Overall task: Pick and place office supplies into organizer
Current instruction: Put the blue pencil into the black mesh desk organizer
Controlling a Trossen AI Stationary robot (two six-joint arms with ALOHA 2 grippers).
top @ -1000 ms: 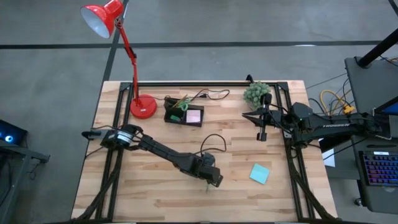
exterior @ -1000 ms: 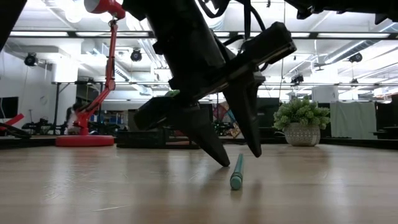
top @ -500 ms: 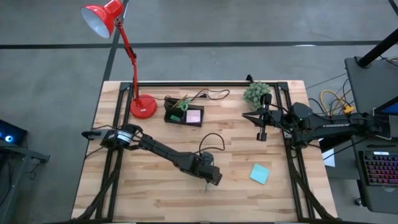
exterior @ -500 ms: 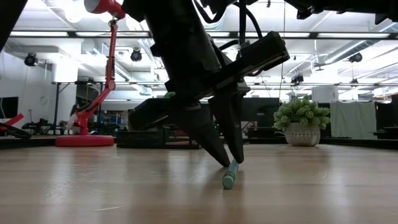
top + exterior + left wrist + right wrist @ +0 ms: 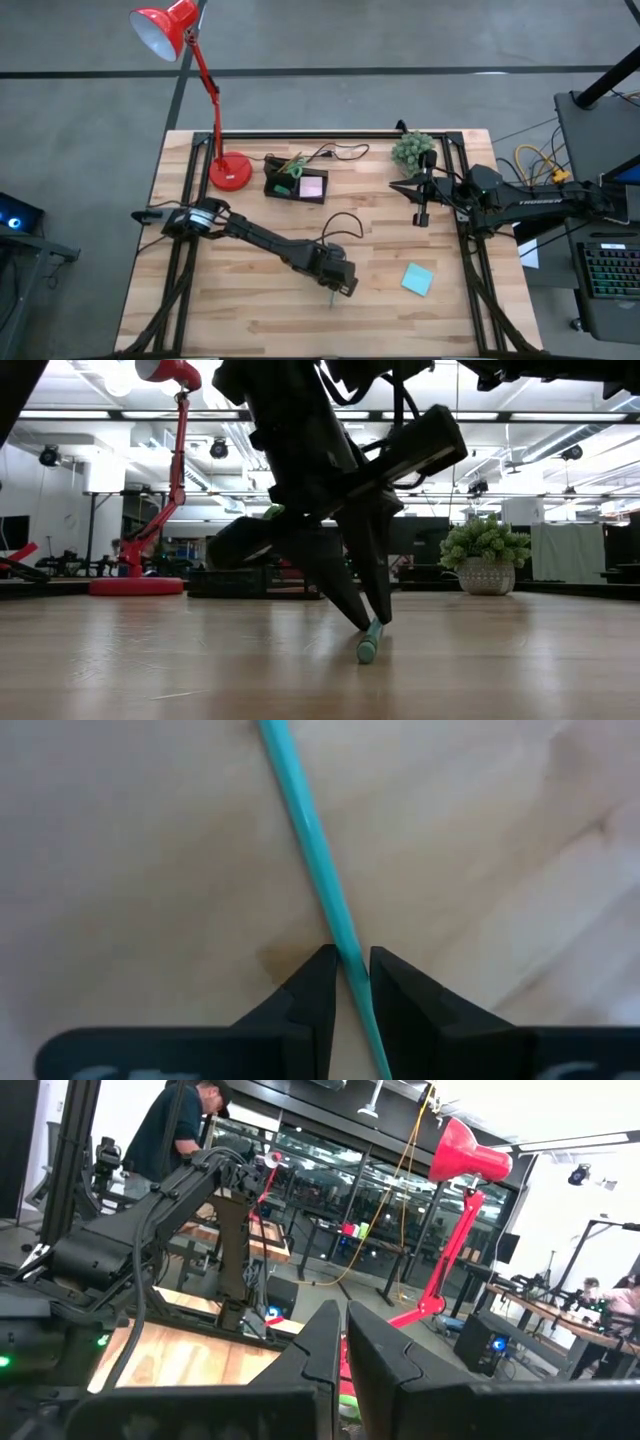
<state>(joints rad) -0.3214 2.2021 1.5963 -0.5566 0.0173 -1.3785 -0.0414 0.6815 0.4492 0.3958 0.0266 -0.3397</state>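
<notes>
Pencil (image 5: pixel 320 850), thin and teal-green, lies on the desk (image 5: pixel 240 310) near its front edge, pinched partway along its length by the left claw (image 5: pixel 365 625). Grasping looks done; next comes lifting it level and carrying it to the organizer (image 5: pixel 296 182). The right claw (image 5: pixel 421 217) waits closed, empty.

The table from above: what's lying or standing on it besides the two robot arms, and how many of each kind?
Red lamp: 1
Black organizer, already holding some supplies: 1
Potted plant: 1
Teal sticky-note pad: 1
Teal pencil, pinched by the left gripper: 1
Black cable: 1
Total: 6
</notes>
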